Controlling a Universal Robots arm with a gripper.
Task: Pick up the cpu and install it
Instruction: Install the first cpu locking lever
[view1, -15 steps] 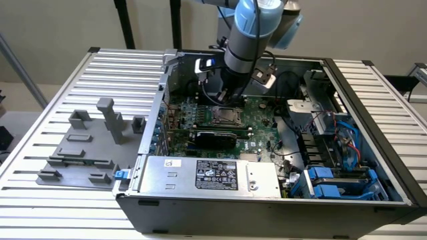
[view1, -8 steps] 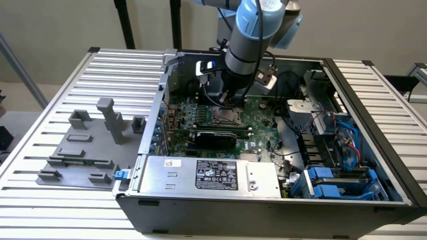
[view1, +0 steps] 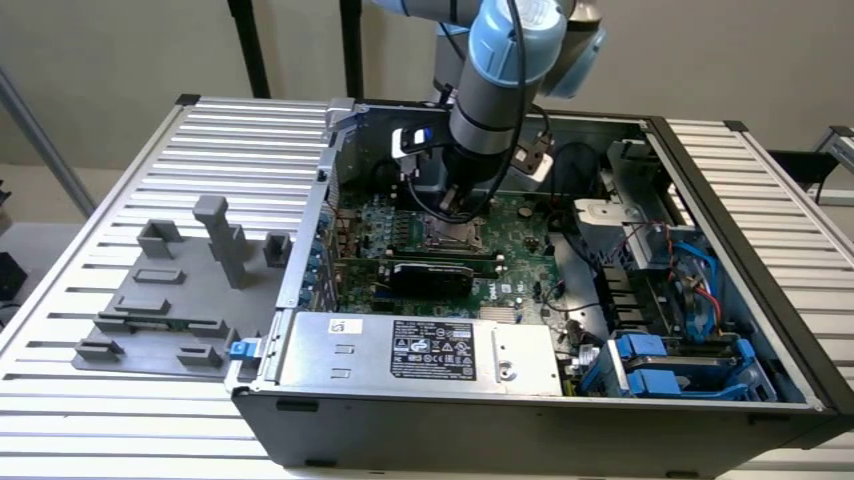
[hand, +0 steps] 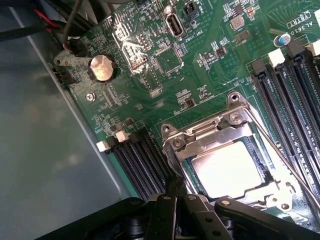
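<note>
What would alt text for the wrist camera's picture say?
A silver square cpu sits inside the metal socket frame on a green motherboard. Black memory slots flank the socket, a round coin battery lies farther off, and the robot's shut hand hangs close by.

cpu (hand: 229, 168) seated in socket (hand: 220, 135), motherboard (hand: 200, 75)

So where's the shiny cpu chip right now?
The cpu sits in the metal socket frame on the green motherboard, between the black memory slots, just beyond the gripper.
</note>
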